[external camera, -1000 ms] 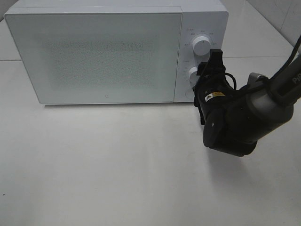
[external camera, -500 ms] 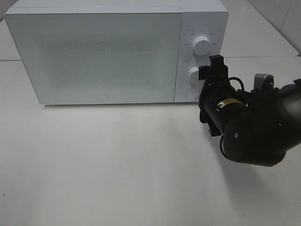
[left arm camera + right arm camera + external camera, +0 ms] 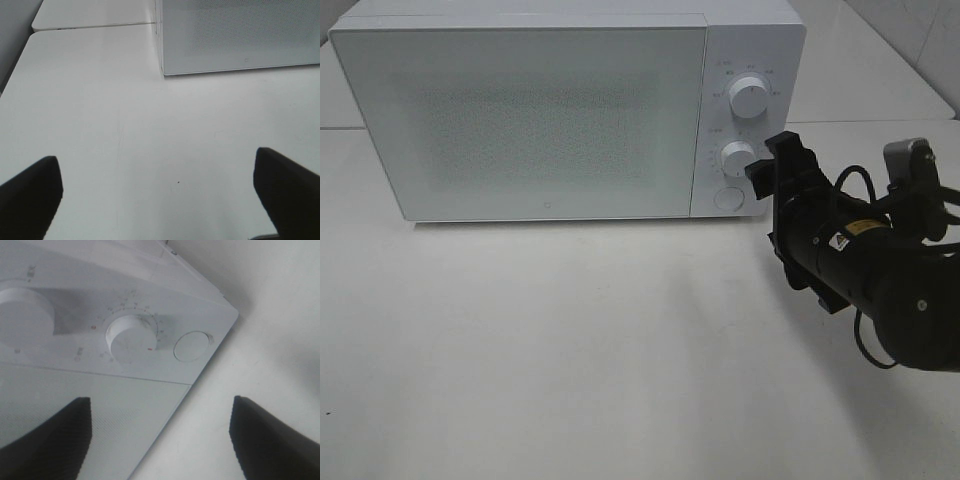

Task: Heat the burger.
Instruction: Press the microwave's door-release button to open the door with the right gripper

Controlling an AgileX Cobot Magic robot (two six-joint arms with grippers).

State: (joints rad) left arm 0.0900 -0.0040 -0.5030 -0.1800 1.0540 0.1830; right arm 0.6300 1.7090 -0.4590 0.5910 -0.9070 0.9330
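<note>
**Desk:** What's your right gripper (image 3: 772, 158) doing?

**Me:** Its jaws are spread wide with nothing between them. On the high camera I have it just at three o'clock of the lower round white plastic dial (image 3: 736, 156). My wrist view shows that dial ahead of the fingers, not between them, so I read it as apart.

**Desk:** And around it?

**Me:** The flat round white button (image 3: 725, 199) is at six o'clock of that dial, and the upper round white dial (image 3: 748, 98) is at twelve. All three sit on the three o'clock end of the white box-shaped microwave oven (image 3: 550, 110). Its frosted speckled door (image 3: 535, 115) is shut. My left gripper (image 3: 157, 200) hangs wide and empty over the bare white tabletop (image 3: 125, 140), off the oven's nine o'clock corner.

**Desk:** Where's the burger?

**Me:** I can't see it in any view. I'd guess it's behind that door, but the frosting hides everything.

**Desk:** Which step, then?

**Me:** My judgement is setting the heat or timer. If the dial isn't set, I'd next centre the jaws around the lower dial, close gently and twist. I can't read its marks from here.
</note>
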